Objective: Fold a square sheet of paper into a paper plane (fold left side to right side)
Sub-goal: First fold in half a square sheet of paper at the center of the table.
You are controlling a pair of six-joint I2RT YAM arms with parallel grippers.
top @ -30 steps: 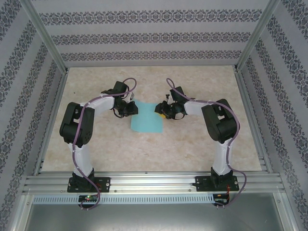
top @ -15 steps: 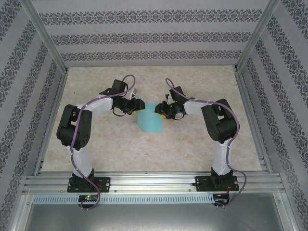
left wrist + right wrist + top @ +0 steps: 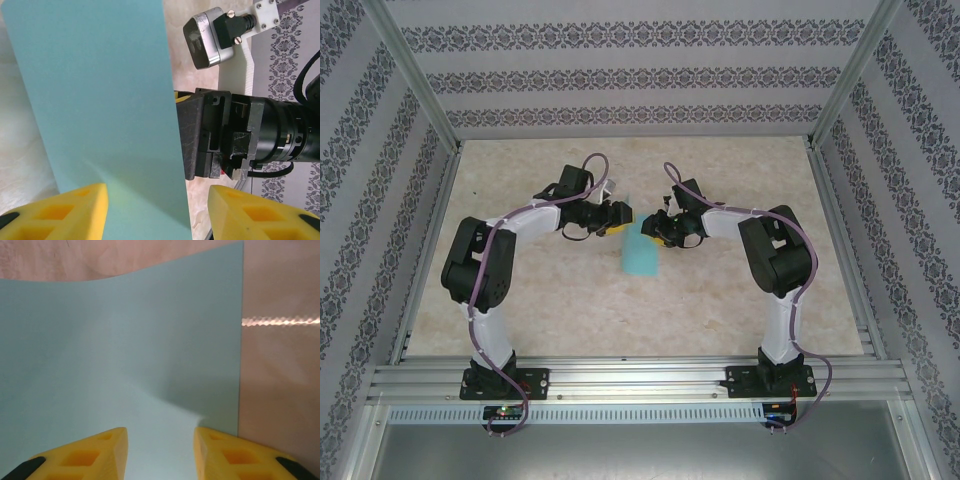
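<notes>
Left gripper [image 3: 157,212] stood wide beside the folded square sheet of paper [image 3: 642,258] at table [image 3: 740,310] centre; right gripper [image 3: 160,450] narrowly apart, seemingly pinning it; uncreased flap might spring back

Mid-bench [image 3: 720,320], between the two arms: the square sheet of paper [image 3: 642,258]. At its far end, the left gripper [image 3: 617,216] just to the left and the right gripper [image 3: 657,228] just to the right, facing each other, near but apart. From the left wrist, one sheet edge between that gripper's fingers, the right gripper just beyond it. From the right wrist, sheet under and ahead of the fingers, bare bench to its right.
</notes>
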